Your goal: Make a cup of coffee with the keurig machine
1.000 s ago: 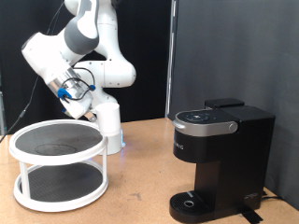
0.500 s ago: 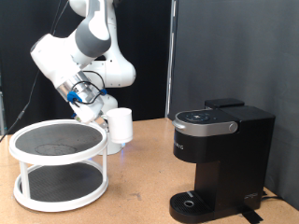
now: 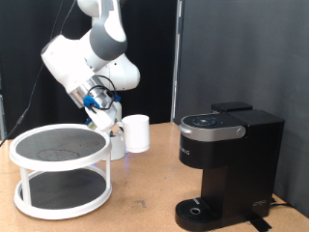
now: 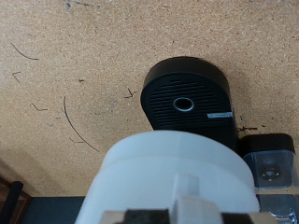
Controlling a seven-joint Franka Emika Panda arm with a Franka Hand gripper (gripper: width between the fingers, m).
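Note:
My gripper [image 3: 117,126] is shut on the cup [image 3: 137,133], a plain white mug, and holds it in the air by its handle side. It hangs between the white rack and the keurig machine [image 3: 230,159], which stands black and boxy at the exterior view's right with its lid down. In the wrist view the cup [image 4: 173,177] fills the foreground, with its handle [image 4: 190,198] between the fingers. The machine's round black drip base [image 4: 187,96] lies on the wooden table beyond it. The base [image 3: 198,211] is bare.
A white two-tier round rack [image 3: 60,170] with dark mesh shelves stands at the exterior view's left. The wooden table [image 3: 145,198] lies between it and the machine. A black curtain hangs behind. A cable runs from the machine's lower right.
The arm has carried the cup towards the exterior view's right, away from the rack and closer to the keurig machine. The machine has not moved.

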